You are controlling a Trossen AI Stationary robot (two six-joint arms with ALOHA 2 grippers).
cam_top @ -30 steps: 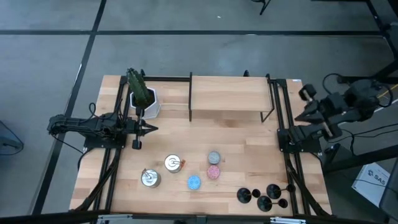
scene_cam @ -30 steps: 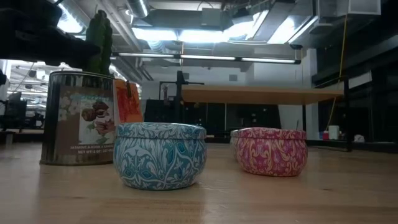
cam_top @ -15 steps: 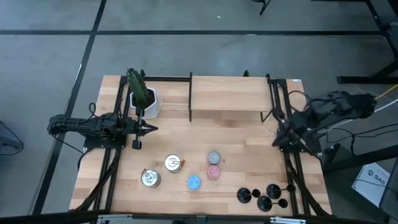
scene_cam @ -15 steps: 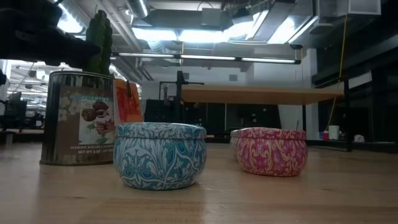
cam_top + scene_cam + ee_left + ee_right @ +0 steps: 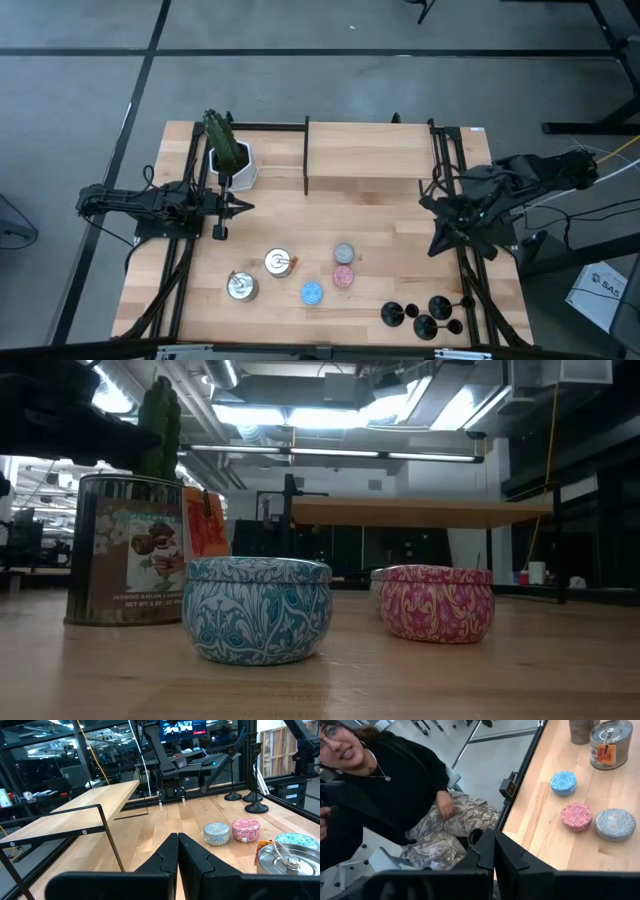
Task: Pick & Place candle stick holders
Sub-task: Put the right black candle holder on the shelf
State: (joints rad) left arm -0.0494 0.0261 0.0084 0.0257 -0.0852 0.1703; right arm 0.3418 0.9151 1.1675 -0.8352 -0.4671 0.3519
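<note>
Several black candle stick holders (image 5: 425, 315) stand on their round bases at the table's near right corner; three show far off in the left wrist view (image 5: 248, 800). My right gripper (image 5: 438, 245) hangs shut above the table's right side, on the far side of the holders and apart from them, slanting down toward the near edge; its shut fingers (image 5: 493, 847) hold nothing. My left gripper (image 5: 240, 207) waits shut and level at the table's left side, its fingers (image 5: 177, 850) pointing across the table.
Blue (image 5: 312, 293), pink (image 5: 343, 277) and grey (image 5: 344, 254) candles and two silver tins (image 5: 260, 275) sit at the middle near side. A wooden shelf (image 5: 370, 150) and a potted cactus (image 5: 228, 150) stand at the far side. A person (image 5: 395, 795) sits beyond the near edge.
My right arm has swung in from beyond the table's right edge over the table's right side, toward the left and near edges and a little down. Its wrist has rolled and its gripper has tipped downward. It has stayed shut.
</note>
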